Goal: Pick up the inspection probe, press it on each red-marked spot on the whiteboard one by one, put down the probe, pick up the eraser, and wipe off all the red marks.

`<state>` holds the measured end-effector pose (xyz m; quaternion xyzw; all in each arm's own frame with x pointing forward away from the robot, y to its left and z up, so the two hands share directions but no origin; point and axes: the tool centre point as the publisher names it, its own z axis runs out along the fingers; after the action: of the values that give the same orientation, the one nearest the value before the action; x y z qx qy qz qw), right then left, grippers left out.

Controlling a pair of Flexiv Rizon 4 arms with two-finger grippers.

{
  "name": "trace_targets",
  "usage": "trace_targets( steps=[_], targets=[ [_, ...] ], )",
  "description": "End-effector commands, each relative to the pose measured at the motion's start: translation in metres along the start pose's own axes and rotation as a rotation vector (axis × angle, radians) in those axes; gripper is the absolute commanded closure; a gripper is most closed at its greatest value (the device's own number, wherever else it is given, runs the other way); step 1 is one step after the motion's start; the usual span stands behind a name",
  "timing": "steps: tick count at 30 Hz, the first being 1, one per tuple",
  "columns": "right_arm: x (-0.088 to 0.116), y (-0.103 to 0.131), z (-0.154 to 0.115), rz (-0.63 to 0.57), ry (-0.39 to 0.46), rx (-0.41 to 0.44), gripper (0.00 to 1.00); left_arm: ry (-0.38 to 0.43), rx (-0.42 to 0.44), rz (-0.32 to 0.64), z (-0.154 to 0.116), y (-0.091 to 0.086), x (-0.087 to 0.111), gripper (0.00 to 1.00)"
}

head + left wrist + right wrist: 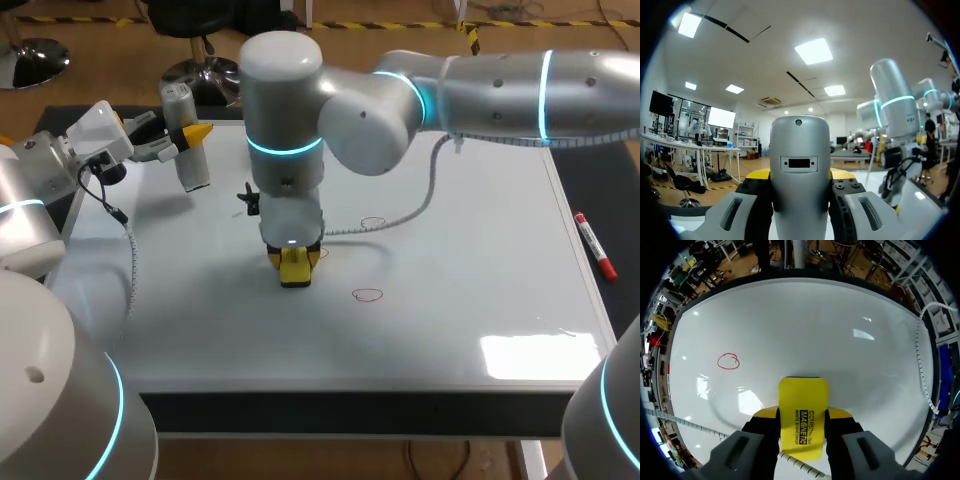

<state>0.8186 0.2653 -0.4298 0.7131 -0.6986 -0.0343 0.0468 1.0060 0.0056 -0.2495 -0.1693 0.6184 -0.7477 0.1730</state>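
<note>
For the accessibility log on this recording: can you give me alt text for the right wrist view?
The right gripper is shut on a yellow eraser held between its fingers, facing the whiteboard. One red circle mark sits on the board ahead of the eraser, off to one side.

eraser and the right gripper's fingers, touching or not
Touching. The right wrist view shows the yellow eraser clamped between both fingers of the right gripper, one pressing on each side.
</note>
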Motion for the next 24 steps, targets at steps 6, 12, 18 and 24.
trace_targets(
  steps=[6, 12, 18, 24],
  targets=[
    [0.007, -0.002, 0.010, 0.013, 0.015, 0.003, 1.00, -0.001, 0.003, 0.002, 0.001, 0.000, 0.000, 1.00],
    [0.016, -0.001, 0.015, 0.032, 0.025, -0.004, 1.00, -0.001, 0.003, 0.002, 0.001, 0.000, 0.000, 1.00],
    [0.028, 0.000, 0.023, 0.053, 0.034, -0.017, 1.00, -0.001, 0.003, 0.002, 0.001, 0.000, 0.000, 1.00],
    [0.039, 0.003, 0.028, 0.075, 0.042, -0.028, 1.00, -0.001, 0.003, 0.002, 0.001, 0.000, 0.000, 1.00]
  ],
)
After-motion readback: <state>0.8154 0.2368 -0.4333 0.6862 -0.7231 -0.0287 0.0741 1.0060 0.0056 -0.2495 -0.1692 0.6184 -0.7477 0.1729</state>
